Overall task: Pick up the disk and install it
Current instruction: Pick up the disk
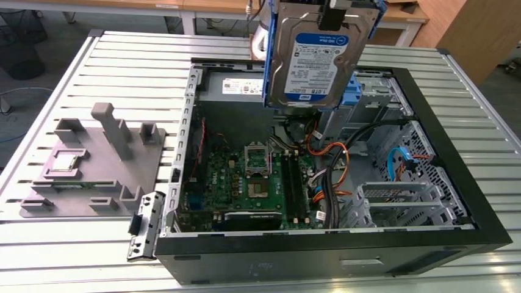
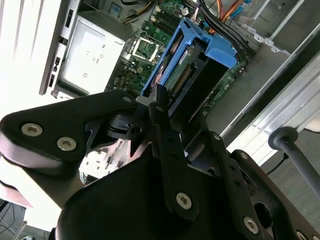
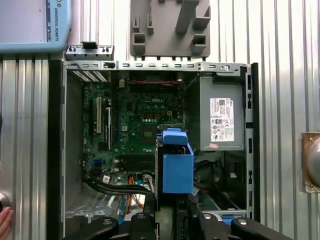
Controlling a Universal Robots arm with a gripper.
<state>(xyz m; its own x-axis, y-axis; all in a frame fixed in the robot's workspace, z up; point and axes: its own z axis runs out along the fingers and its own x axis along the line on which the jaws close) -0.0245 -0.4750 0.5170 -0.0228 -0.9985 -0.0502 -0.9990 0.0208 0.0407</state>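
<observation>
The disk (image 1: 318, 58), a silver drive with a white-and-blue label in a blue plastic bracket, hangs on edge above the back of the open computer case (image 1: 326, 250). My gripper (image 1: 333, 17) is shut on its top end. In both wrist views I look along the disk (image 2: 197, 55) down into the case. Its blue bracket (image 3: 176, 162) hovers over the motherboard (image 3: 135, 120), and the black fingers (image 2: 159, 107) clamp it.
A grey power supply box (image 3: 220, 120) sits in a case corner. Cables (image 1: 338, 155) and a metal drive cage (image 1: 403, 201) lie at the exterior view's right. A grey fixture (image 1: 97, 165) stands outside the case. Part of a hand (image 3: 4, 220) shows on the slatted table.
</observation>
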